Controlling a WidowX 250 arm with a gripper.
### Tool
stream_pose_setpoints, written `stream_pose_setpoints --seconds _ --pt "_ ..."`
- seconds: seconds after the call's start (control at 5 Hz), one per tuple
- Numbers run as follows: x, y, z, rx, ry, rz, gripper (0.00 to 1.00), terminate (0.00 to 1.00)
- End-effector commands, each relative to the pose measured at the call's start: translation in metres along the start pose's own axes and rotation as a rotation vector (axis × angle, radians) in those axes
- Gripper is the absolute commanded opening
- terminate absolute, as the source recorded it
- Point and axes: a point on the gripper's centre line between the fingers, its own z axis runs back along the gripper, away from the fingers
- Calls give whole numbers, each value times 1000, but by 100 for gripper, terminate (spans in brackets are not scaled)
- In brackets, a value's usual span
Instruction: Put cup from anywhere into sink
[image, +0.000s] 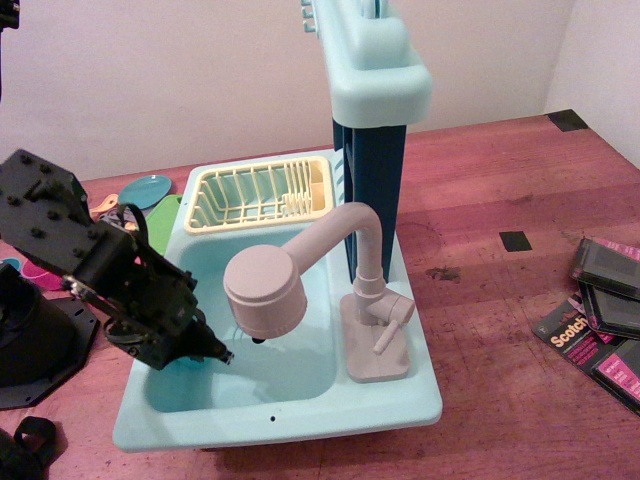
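Cup (182, 358), a small turquoise-blue shape, shows only as a sliver at the tip of the black gripper (200, 352), low inside the basin near its left wall; whether it rests on the basin floor I cannot tell; the fingers (215, 352) appear pressed in around it, though the dark blur hides their exact stance; the arm (95, 265) reaches in from the left over the rim of the pale aqua sink (290, 410), which stands on the reddish wooden table (490, 330); a beige faucet (300, 265) hangs its round head over the middle of the basin, just right of the gripper; a yellow dish rack (262, 192) sits in the rear compartment; a teal plate (145, 190) and a green board (160, 222) lie on the table left of the sink; dark tape packets (600, 320) lie well apart at the right edge.
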Motion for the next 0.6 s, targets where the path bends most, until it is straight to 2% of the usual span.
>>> stream_pose_setpoints --seconds 0.0,0.2,0.4 --pt "-12 1 8 36 2 -4 100 0" --pt "-9 -4 12 56 22 23 100 0" --pt "-8 -7 15 71 30 38 100 100"
